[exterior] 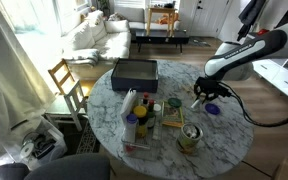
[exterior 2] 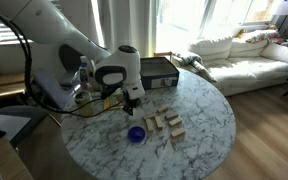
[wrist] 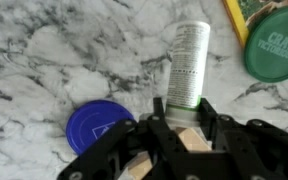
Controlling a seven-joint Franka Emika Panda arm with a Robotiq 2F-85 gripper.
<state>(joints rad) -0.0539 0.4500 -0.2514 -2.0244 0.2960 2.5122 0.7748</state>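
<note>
**Tube caught at its near end, the rest of it in sight past my fingertips**

My gripper [wrist: 184, 106] blocks a good deal. In the wrist view nearly the whole white tube [wrist: 189, 60] shows. Its near end runs in between my fingertips and ends there in sight. Further back between the fingers sits a tan patch [wrist: 189, 138], and I cannot tell what it is. In the second exterior view my own gripper body covers the tube, but in the first it shows below my fingers, hanging clear of the table.

The jaws are drawn in against the tube's two sides, pinching it across its width.

The tube's long axis runs straight away from my palm, tipped slightly toward the green lid [wrist: 279, 45]. Its pale capped end is the near one. The green lid itself is cut off by the edge of the wrist view.

The blue lid [wrist: 102, 125] lies just beside my fingers, apart from the tube. All this is near the table edge on the arm's side. The black box [exterior 2: 159, 70] stands at the edge by the sofa, with the wooden blocks [exterior 2: 166, 123] nearer the middle.
</note>
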